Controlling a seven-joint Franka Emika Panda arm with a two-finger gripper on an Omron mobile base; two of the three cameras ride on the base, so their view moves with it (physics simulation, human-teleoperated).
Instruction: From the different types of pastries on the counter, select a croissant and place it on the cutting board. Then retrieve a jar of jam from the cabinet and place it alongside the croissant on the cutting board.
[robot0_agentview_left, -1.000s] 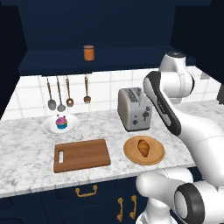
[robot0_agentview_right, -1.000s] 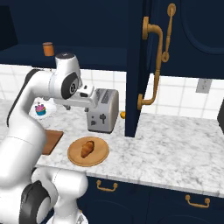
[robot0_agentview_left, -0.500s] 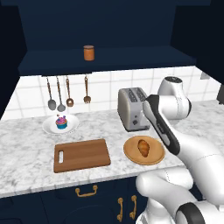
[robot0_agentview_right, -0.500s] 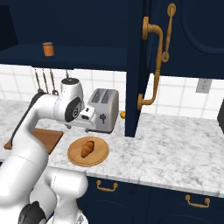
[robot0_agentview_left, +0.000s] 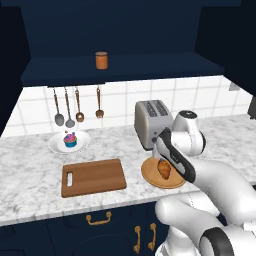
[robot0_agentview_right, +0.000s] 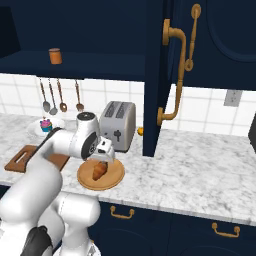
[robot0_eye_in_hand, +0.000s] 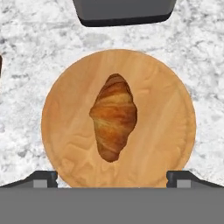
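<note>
The golden-brown croissant (robot0_eye_in_hand: 113, 117) lies on a round wooden plate (robot0_eye_in_hand: 61, 127) on the counter (robot0_agentview_left: 30, 175), in front of the toaster. My gripper (robot0_eye_in_hand: 113, 178) hangs directly above it, open, fingertips (robot0_eye_in_hand: 43, 178) wide apart on either side and touching nothing. The base views show the gripper (robot0_agentview_right: 102, 160) just over the croissant (robot0_agentview_right: 99, 171) (robot0_agentview_left: 164, 170). The wooden cutting board (robot0_agentview_left: 93, 177) lies bare to the plate's left. The reddish-brown jar of jam (robot0_agentview_left: 101, 60) stands on the open cabinet's shelf (robot0_agentview_left: 150, 65). A cupcake (robot0_agentview_left: 70, 139) sits on a white plate at the back left.
A silver toaster (robot0_agentview_left: 150, 122) stands right behind the round plate. Utensils (robot0_agentview_left: 70, 107) hang on the tiled wall. The open navy cabinet door (robot0_agentview_right: 170, 75) with its brass handle juts out to the right of the toaster.
The arm has come down from above the toaster to just over the plate with the croissant. The jaws have spread a little wider.
</note>
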